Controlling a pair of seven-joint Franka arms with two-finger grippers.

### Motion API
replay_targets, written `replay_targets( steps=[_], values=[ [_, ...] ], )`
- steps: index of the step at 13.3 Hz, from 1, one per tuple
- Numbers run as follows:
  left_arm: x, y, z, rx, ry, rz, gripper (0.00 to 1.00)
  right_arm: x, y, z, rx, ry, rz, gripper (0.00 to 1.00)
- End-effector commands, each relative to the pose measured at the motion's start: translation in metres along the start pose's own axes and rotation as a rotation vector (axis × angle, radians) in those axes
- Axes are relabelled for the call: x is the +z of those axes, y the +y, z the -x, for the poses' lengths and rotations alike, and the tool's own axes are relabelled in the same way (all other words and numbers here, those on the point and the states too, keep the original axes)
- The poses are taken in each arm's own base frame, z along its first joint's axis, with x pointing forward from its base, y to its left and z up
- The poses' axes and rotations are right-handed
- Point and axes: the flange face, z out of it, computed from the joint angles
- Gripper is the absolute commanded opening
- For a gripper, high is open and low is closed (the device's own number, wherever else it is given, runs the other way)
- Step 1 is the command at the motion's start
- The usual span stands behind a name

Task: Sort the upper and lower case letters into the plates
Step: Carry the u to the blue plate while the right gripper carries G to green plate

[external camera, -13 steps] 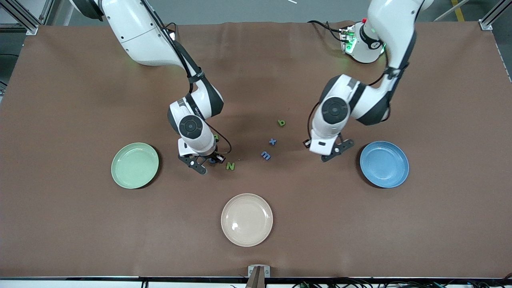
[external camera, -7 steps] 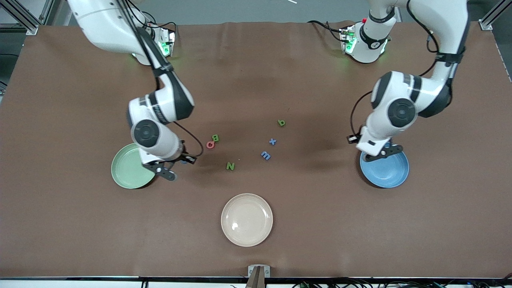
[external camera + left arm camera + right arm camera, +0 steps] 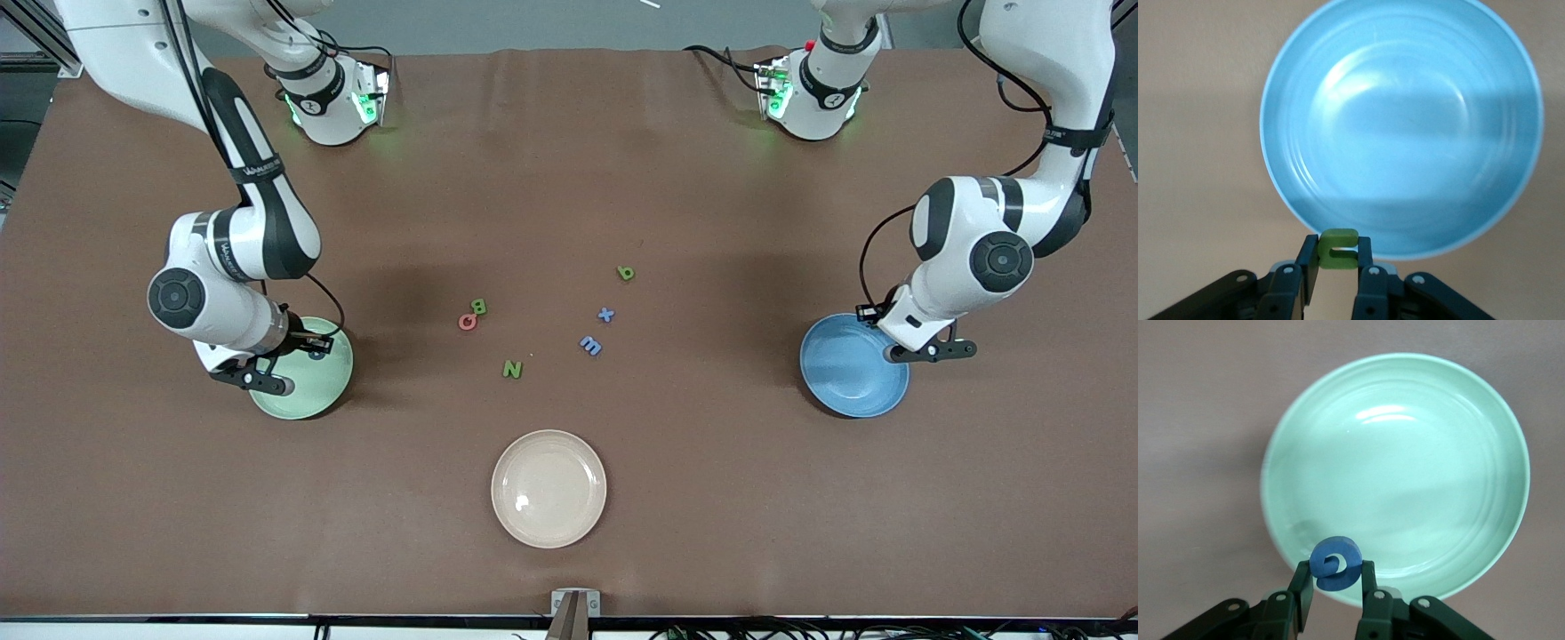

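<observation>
My left gripper is shut on a small green letter and hangs over the rim of the blue plate, at the edge toward the left arm's end of the table. My right gripper is shut on a blue rounded letter and hangs over the rim of the mint green plate. Both plates have nothing in them. Several letters lie on the cloth between the plates: a red Q, a green B, a green N, a blue one, a blue x and a green one.
A cream-beige plate sits nearer the front camera than the letters, midway between the two coloured plates. Brown cloth covers the whole table. The arms' bases stand along the edge farthest from the front camera.
Both arms have swung outward from the middle of the table. The right gripper carried its blue letter to the green plate, and the left gripper carried its green letter to the blue plate.
</observation>
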Motion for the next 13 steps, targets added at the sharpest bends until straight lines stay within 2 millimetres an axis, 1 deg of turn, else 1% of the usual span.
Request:
replay_targets(
  steps=[1, 3, 5, 6, 8, 9, 10, 11, 12, 13],
  values=[
    [0.025, -0.006, -0.008, 0.033, 0.04, 0.006, 0.15, 0.02, 0.017, 0.018, -0.03, 0.035, -0.016, 0.01],
    [0.036, -0.004, -0.016, 0.033, 0.079, 0.017, 0.15, 0.033, 0.019, 0.02, -0.03, 0.049, -0.017, 0.01],
    [0.047, -0.001, -0.019, 0.034, 0.099, 0.025, 0.15, 0.037, 0.021, 0.02, -0.025, 0.043, -0.015, 0.02],
    [0.05, 0.001, -0.019, 0.037, 0.101, 0.027, 0.15, 0.043, 0.022, 0.02, -0.023, 0.035, -0.012, 0.02],
    [0.05, -0.002, -0.019, 0.038, 0.101, 0.023, 0.16, 0.052, 0.037, 0.015, -0.003, 0.033, -0.013, 0.02],
    [0.05, -0.001, -0.019, 0.039, 0.101, 0.024, 0.18, 0.058, 0.04, 0.014, -0.01, 0.026, -0.011, 0.05],
    [0.05, -0.001, -0.019, 0.041, 0.103, 0.024, 0.23, 0.062, 0.043, 0.014, -0.007, 0.02, -0.01, 0.07],
    [0.05, -0.001, -0.019, 0.041, 0.103, 0.024, 0.24, 0.062, 0.046, 0.013, -0.003, 0.02, -0.011, 0.08],
    [0.05, -0.001, -0.018, 0.041, 0.101, 0.023, 0.3, 0.06, 0.045, 0.012, 0.001, 0.016, -0.011, 0.29],
    [0.048, 0.001, -0.019, 0.042, 0.105, 0.023, 0.39, 0.058, 0.043, 0.012, 0.0, 0.015, -0.012, 0.72]
  ],
)
